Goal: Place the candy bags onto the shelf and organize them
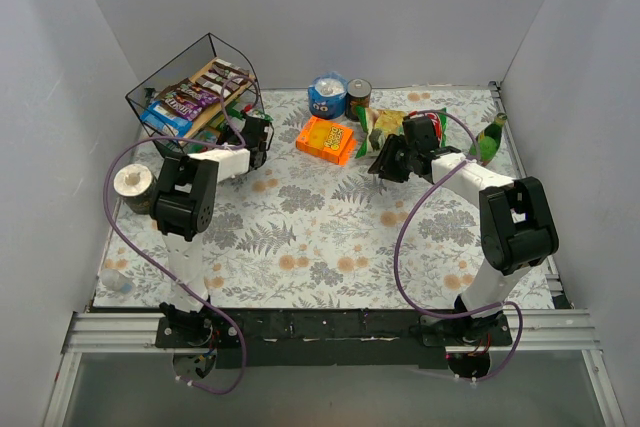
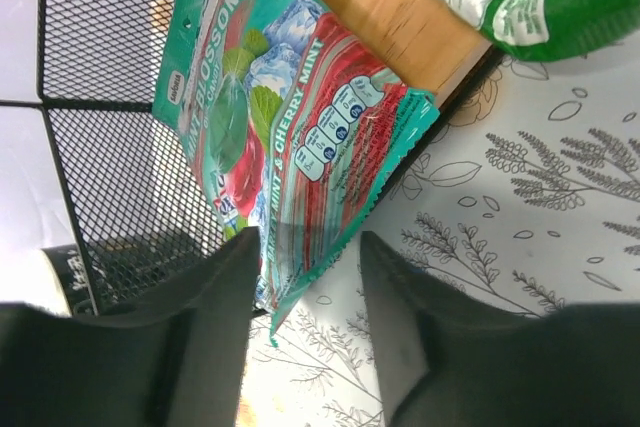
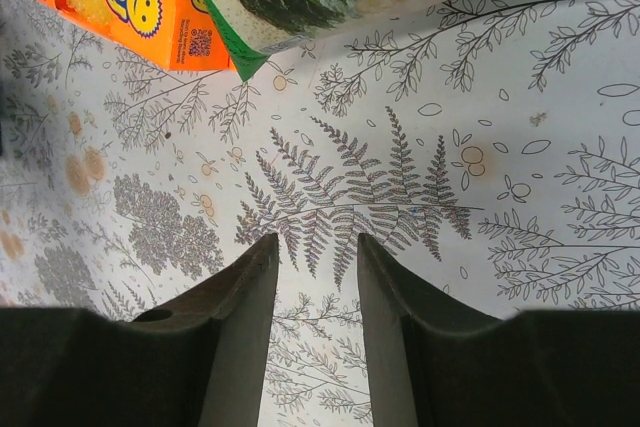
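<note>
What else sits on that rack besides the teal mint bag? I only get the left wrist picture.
Observer: The shelf holds several candy bags on its upper board, brown, purple and blue.
Visitor: Where is the other arm?
Observer: The right claw hangs open and empty over the tablecloth, beside a green chip bag.
Visitor: Anything between the arms?
Observer: An orange box lies on that cloth.

Pale grey walls [image 1: 320,7], fern-print tablecloth [image 1: 320,232]
</note>
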Available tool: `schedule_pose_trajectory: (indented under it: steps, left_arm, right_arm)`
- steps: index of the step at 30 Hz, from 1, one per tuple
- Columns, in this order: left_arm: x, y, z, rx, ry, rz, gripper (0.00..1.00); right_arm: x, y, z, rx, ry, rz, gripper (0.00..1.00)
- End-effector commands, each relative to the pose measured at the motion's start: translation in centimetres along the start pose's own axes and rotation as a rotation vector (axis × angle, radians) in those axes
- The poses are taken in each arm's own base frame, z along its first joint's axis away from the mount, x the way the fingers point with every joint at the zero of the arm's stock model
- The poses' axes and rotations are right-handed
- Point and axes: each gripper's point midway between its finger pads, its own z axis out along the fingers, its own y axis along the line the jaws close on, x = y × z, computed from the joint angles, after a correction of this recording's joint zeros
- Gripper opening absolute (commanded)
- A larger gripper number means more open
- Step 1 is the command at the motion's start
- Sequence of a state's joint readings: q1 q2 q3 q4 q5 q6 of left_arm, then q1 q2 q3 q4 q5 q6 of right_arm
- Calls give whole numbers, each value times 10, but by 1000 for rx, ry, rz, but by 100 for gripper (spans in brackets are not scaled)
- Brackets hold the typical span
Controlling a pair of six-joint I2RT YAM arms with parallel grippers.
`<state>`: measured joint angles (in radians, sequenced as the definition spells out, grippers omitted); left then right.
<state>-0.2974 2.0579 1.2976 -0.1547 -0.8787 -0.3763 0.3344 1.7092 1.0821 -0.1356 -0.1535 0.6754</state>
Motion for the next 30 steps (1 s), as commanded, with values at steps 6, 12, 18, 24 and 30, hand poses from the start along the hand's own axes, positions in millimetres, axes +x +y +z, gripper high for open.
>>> schedule_pose_trajectory:
  steps: [6, 12, 18, 24, 30]
  left_arm:
    - [-50, 30, -40, 7, -132, -177, 66]
    - [-83, 14, -95, 146, -210, -257, 81]
    - [-94, -14, -162, 411, -224, -411, 96]
    - [-99, -7, -223, 690, -279, -604, 98]
    - [-100, 33, -272, 834, -412, -778, 98]
  right_arm:
    - [-10, 0, -9, 17, -36, 26, 80]
    - [-13, -2, -16, 40, -55, 29, 94]
    - [-26, -12, -32, 93, -110, 37, 96]
    - [-47, -24, -61, 163, -184, 9, 96]
    - [-64, -48, -98, 235, -253, 46, 96]
